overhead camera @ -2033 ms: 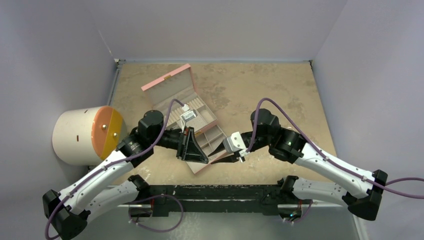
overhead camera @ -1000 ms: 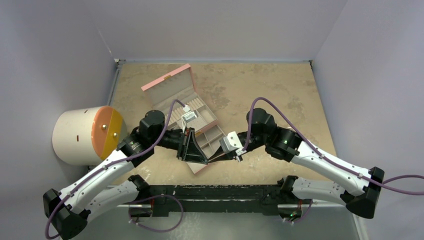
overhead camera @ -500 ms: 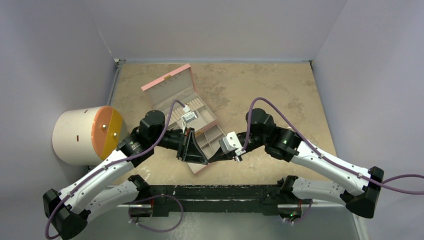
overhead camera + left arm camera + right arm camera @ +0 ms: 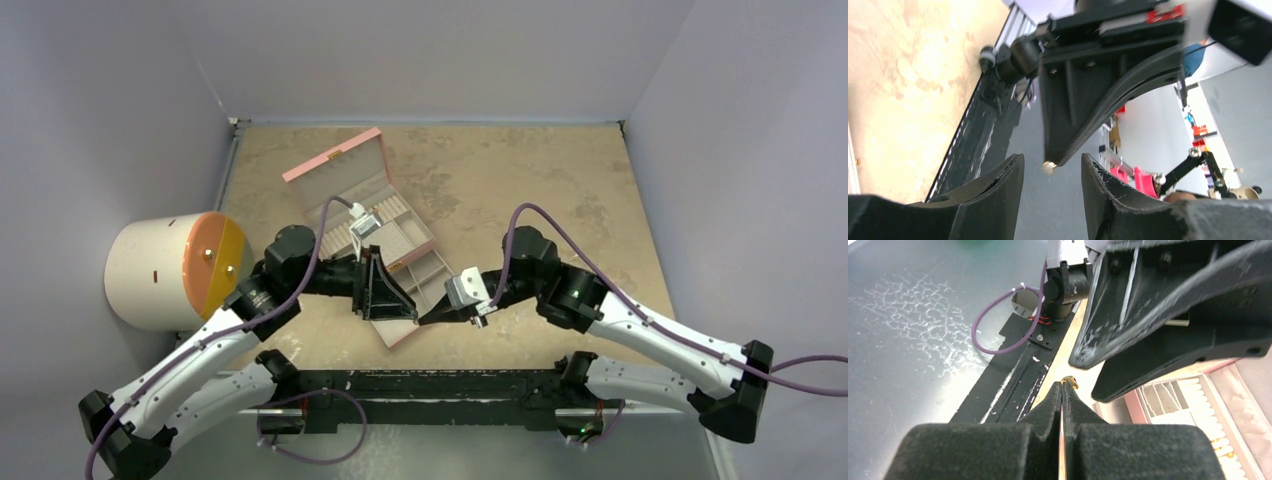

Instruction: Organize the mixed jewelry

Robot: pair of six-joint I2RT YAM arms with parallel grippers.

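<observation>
My right gripper is shut on a tiny gold piece of jewelry that pokes out at its fingertips. In the left wrist view that gold piece hangs between the fingers of my open left gripper, touching neither. In the top view both grippers, the left and the right, meet above the near corner of the open pink compartmented box. The left gripper's black fingers fill the top of the right wrist view. Other loose jewelry is not clearly visible.
The pink box's lid stands open at the back. A white cylinder with an orange face lies at the left wall. A black rail runs along the near table edge. Grey walls enclose the table.
The right gripper moved left until its tip met the left gripper, then eased back right slightly. The left arm's wrist has drawn back a little to the left. The box has not moved.
</observation>
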